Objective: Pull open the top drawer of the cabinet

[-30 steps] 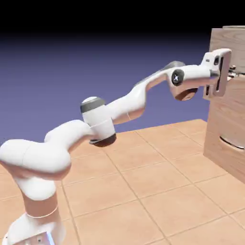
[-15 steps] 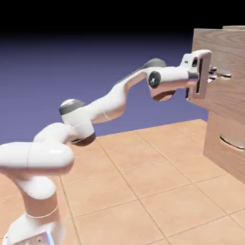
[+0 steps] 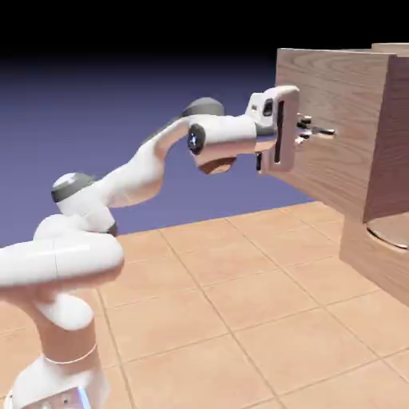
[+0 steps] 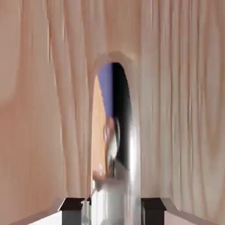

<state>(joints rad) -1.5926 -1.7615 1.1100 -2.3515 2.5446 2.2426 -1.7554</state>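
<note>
Farther out, the top drawer overhangs the lower drawer

A floor of warm orange tiles, seamed with pale grout, runs from about four to eight o'clock. Behind it, a blue-violet backdrop darkens (rather like nightfall) to black at twelve; the floor's far edge, perhaps, is straight.

In the exterior view I count one arm towards nine o'clock, one cabinet at three, and two drawer fronts, at two and between three and four. In the hand view, two fingertips, at seven and five.
</note>
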